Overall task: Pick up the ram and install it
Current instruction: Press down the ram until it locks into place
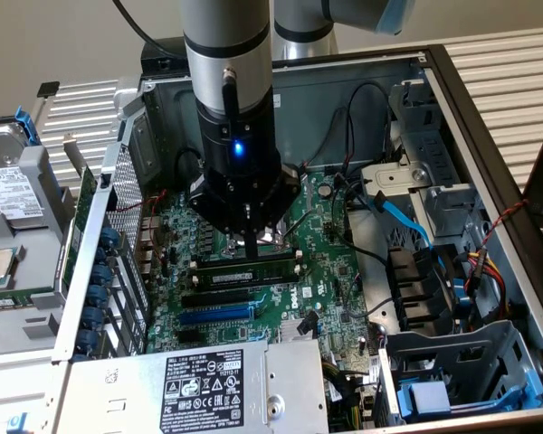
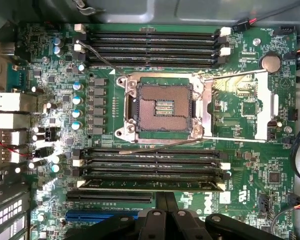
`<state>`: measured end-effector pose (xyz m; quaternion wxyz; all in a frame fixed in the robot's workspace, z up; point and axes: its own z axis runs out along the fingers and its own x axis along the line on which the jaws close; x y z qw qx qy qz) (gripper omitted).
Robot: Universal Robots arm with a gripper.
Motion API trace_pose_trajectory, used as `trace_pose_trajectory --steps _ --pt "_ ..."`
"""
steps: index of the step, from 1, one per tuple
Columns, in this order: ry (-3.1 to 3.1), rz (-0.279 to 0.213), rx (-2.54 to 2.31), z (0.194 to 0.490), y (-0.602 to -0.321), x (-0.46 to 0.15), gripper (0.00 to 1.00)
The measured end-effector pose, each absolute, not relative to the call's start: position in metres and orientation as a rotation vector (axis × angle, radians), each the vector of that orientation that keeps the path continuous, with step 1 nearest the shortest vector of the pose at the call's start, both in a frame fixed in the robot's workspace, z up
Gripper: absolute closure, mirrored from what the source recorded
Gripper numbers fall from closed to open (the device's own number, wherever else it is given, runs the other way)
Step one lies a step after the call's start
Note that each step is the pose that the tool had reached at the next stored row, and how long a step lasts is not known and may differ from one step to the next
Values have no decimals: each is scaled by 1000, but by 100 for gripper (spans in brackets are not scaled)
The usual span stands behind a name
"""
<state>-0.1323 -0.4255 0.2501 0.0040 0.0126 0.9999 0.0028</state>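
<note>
The ram, a long green stick with black chips, sits in a black memory slot on the motherboard of the open computer case. In the wrist view the ram lies in the outermost slot of the bank beside the CPU socket. My gripper stands straight above the stick's middle. Its fingers are shut together, and the tips are at the ram's top edge with nothing between them. The wrist view has the gripper right beside the ram.
Empty black memory slots lie on the far side of the socket. A blue expansion slot runs next to the ram's bank. The power supply, a drive cage, blue cables and the case walls hem in the board.
</note>
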Motion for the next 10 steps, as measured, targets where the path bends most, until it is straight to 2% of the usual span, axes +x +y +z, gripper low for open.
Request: trace_pose_trajectory --steps 10 --pt "3133 2 66 250 -426 -132 89"
